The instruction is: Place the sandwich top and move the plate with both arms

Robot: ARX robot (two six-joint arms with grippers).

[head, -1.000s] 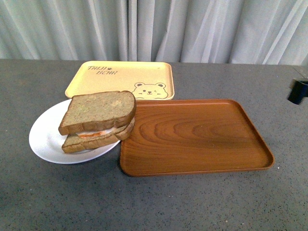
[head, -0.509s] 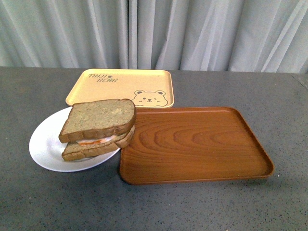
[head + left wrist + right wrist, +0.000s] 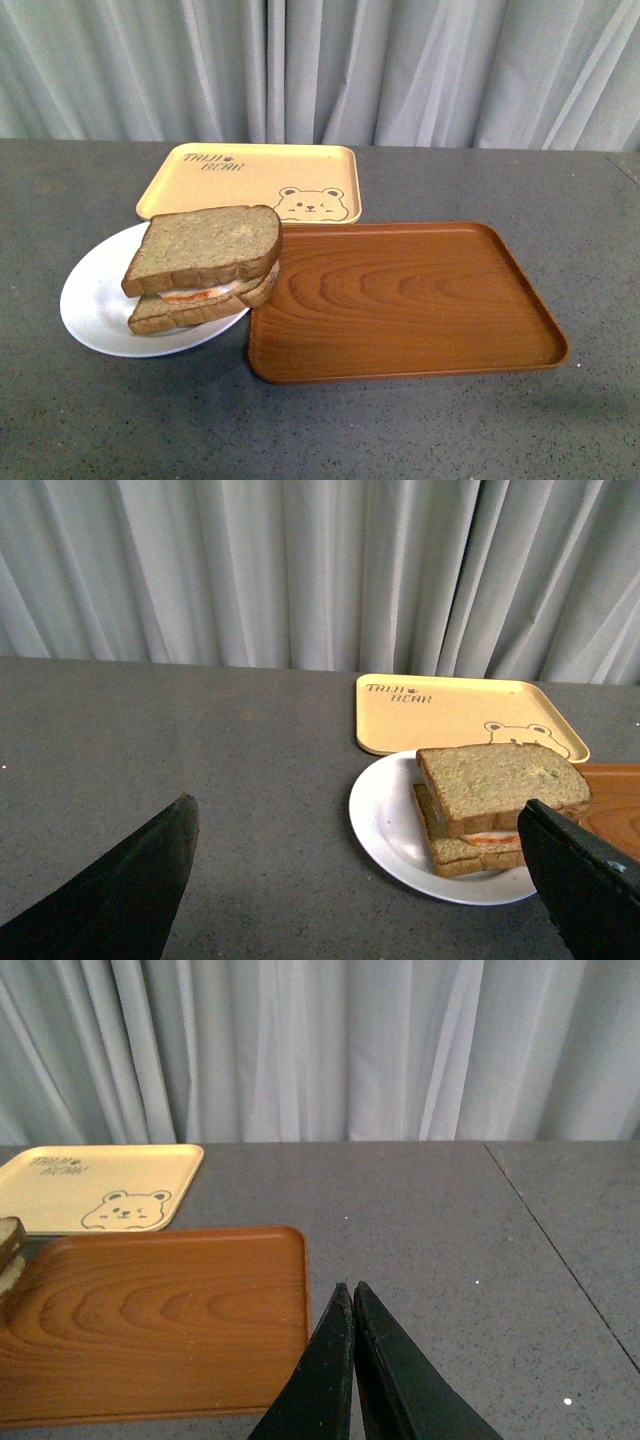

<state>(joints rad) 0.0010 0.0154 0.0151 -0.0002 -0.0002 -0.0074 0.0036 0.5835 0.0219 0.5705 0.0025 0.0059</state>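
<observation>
The sandwich top [image 3: 205, 245], a brown wholemeal slice, lies on the stacked sandwich on the white plate [image 3: 95, 295] at the table's left. Orange and white filling shows under it. Neither arm shows in the front view. In the left wrist view my left gripper [image 3: 360, 815] is open and empty, its fingers wide apart, with the plate [image 3: 385, 815] and the sandwich top [image 3: 500, 777] ahead of it. In the right wrist view my right gripper [image 3: 351, 1287] is shut and empty over the grey table, just off the brown tray's corner.
A brown wood-grain tray [image 3: 400, 295] lies beside the plate, its near-left edge touching the plate's rim. A yellow bear-printed tray [image 3: 250, 180] lies behind both. Grey curtains hang behind the grey table [image 3: 400, 430].
A dark arm part at the front view's right edge one second ago has left the view. The front view shifted slightly between then and half a second ago. The sandwich and trays have not moved.
</observation>
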